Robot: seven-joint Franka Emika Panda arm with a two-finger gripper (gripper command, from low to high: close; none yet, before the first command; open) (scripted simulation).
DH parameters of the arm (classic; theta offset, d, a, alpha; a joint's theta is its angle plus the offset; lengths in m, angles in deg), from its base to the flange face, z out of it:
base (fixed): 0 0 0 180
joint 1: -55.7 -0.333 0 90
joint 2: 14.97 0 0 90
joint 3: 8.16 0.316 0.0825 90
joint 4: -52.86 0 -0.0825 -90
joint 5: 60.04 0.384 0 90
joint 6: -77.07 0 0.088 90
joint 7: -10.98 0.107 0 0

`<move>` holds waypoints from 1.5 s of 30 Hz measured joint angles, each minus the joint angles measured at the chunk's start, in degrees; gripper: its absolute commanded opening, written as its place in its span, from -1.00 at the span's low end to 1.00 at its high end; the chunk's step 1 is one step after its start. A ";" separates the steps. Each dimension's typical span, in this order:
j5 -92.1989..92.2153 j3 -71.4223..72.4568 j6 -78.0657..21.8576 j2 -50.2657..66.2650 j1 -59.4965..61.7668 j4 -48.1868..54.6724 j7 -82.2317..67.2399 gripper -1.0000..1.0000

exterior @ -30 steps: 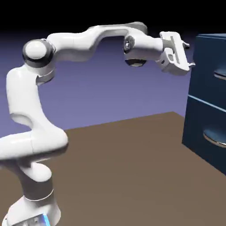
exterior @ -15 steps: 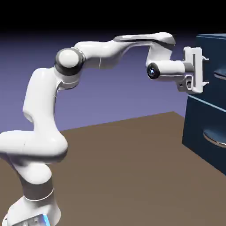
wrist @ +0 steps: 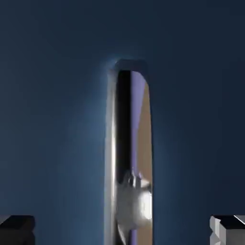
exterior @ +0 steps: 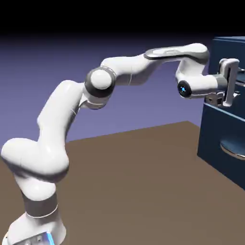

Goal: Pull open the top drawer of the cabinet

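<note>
We see the white Franka arm (exterior: 133,71) reaching across the brown counter (exterior: 129,182) to the dark blue cabinet (exterior: 222,136) at the exterior view's right. Its closed top drawer (exterior: 213,52) sits above the matching lower drawer (exterior: 217,143). Our jaws (exterior: 240,82) stand wide apart, one on each side of the top drawer's curved silver handle (wrist: 128,158).

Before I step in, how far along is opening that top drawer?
The reach looks done: the open pincer straddles the top drawer's handle, fingertips apart on either side. In hand now is lining up for the grip. Left: closing on the handle and pulling, since the drawer front looks shut.
</note>
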 measured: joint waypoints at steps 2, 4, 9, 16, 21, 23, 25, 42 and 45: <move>-0.80 0.44 0.44 -0.82 0.85 1.47 1.17 -1.00; 0.56 -0.47 -0.29 0.11 -0.40 -0.60 -0.26 -1.00; 6.13 -4.92 -3.83 4.83 -6.91 -10.97 -6.81 -1.00; 11.26 -11.66 -8.18 12.06 -17.39 -25.51 -15.14 -1.00; 14.08 -18.10 -10.69 17.87 -26.81 -35.88 -21.50 -1.00; 15.06 -21.15 -11.45 20.09 -30.96 -39.64 -24.00 -1.00; 15.90 -24.35 -12.04 22.08 -35.08 -42.95 -26.26 -1.00; 17.75 -55.89 -15.01 25.96 -70.33 -62.03 -32.64 -1.00; 17.69 -61.67 -15.32 25.09 -76.56 -65.14 -32.69 -1.00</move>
